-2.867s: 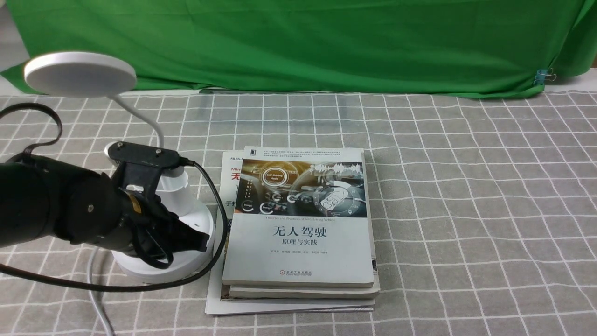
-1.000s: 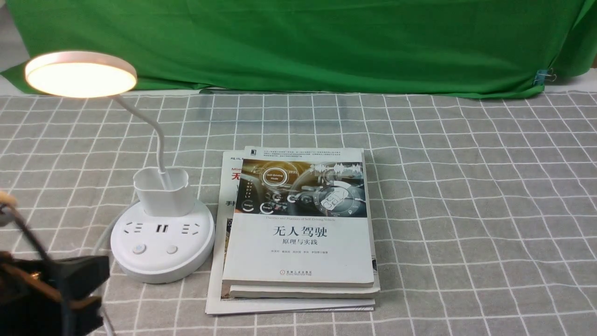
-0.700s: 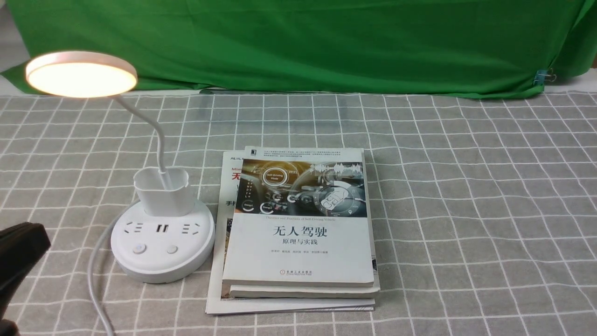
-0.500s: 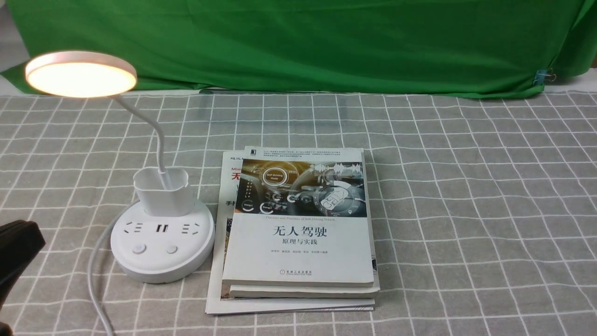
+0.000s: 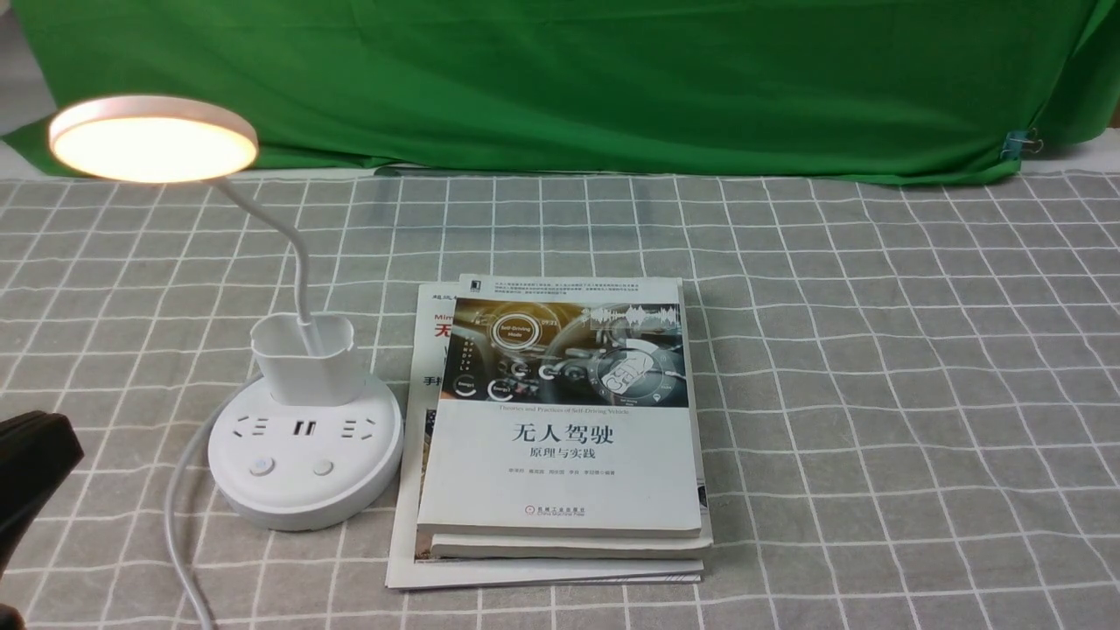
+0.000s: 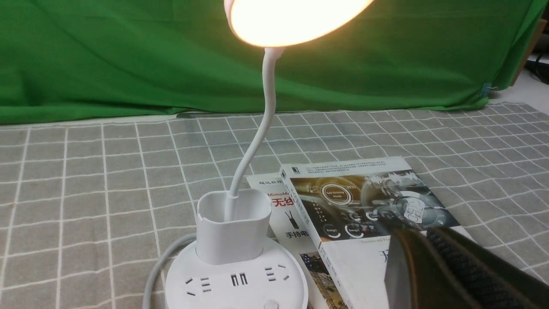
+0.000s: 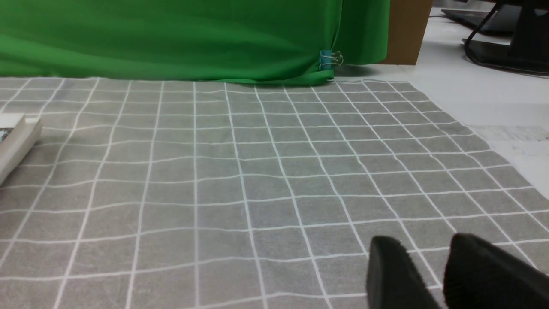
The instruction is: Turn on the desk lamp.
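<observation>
The white desk lamp stands on the left of the checked cloth. Its round disc head [image 5: 151, 140] glows warm. A thin neck [image 5: 293, 245] runs down into a small cup [image 5: 308, 359] on the round base [image 5: 304, 490], which has sockets and two buttons [image 5: 261, 466]. My left gripper [image 5: 35, 455] is at the left edge, apart from the base. In the left wrist view its fingers [image 6: 411, 244] lie together, empty, at the lower right, in front of the books. My right gripper [image 7: 422, 253] shows only in the right wrist view, slightly open and empty over bare cloth.
A stack of books [image 5: 560, 429] lies just right of the lamp base. The lamp's white cord [image 5: 179, 525] runs to the front edge. A green backdrop [image 5: 560, 79] hangs behind, with a binder clip [image 5: 1019, 143] at its right end.
The lamp head was dark and now glows. My left gripper was over the lamp base and has pulled back to the left edge; it has barely moved in the last half second.
</observation>
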Robot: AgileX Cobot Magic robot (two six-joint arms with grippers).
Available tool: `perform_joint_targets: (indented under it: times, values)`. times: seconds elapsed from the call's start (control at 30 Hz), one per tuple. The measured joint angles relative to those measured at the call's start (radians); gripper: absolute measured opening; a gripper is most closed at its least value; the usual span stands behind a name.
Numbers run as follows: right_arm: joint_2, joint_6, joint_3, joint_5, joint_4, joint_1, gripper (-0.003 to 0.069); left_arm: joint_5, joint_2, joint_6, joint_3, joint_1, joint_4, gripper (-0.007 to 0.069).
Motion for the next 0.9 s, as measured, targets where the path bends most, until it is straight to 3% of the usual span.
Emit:
perform_joint_targets:
  times: [0.13, 0.23, 0.43, 0.9]
  values:
    - [0.0, 0.0, 0.0, 0.0, 0.0, 0.0, 0.0245, -0.067, -0.079, 0.053, 0.074, 0.042, 0.029, 0.0019]
    - [0.0, 0.0, 0.0, 0.0, 0.0, 0.0, 0.0245, -0.111, -0.173, 0.139, 0.19, 0.133, 0.055, 0.0019]
    - [0.0, 0.0, 0.0, -0.001, 0.0, 0.0, 0.0245, -0.114, -0.262, 0.165, 0.39, 0.25, 0.084, 0.0019]
    - [0.0, 0.0, 0.0, 0.0, 0.0, 0.0, 0.0245, -0.153, -0.268, 0.121, 0.411, 0.262, 0.084, 0.0019]
